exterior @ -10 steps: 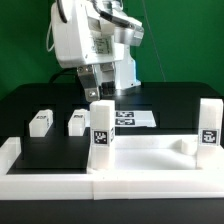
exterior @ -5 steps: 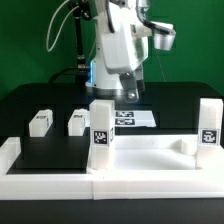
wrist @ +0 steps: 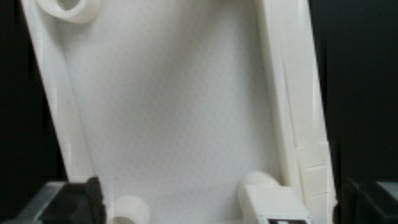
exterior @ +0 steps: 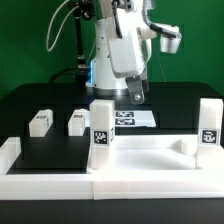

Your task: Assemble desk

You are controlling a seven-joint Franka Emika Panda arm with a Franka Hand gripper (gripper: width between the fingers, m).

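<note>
The desk panel (exterior: pixel 150 152) lies flat at the front of the black table, rim up. Two leg blocks stand upright at its near corners, one (exterior: pixel 101 125) towards the exterior view's left and one (exterior: pixel 208 122) at its right, tags facing the camera. Two loose leg blocks (exterior: pixel 40 122) (exterior: pixel 76 121) lie on the table to the left. My gripper (exterior: pixel 135 96) hangs empty above the table behind the panel, near the left upright leg, and its jaws look open. The wrist view is filled by the panel (wrist: pixel 178 110), with a corner socket (wrist: pixel 71 8) and a tagged leg (wrist: pixel 267 195).
The marker board (exterior: pixel 130 118) lies flat on the table below and behind my gripper. Long white bars (exterior: pixel 45 178) edge the table's front and left side. The arm's base stands at the back.
The arm has swung from the exterior view's left towards the right, and the gripper now hangs above the marker board. The desk parts have not moved.
</note>
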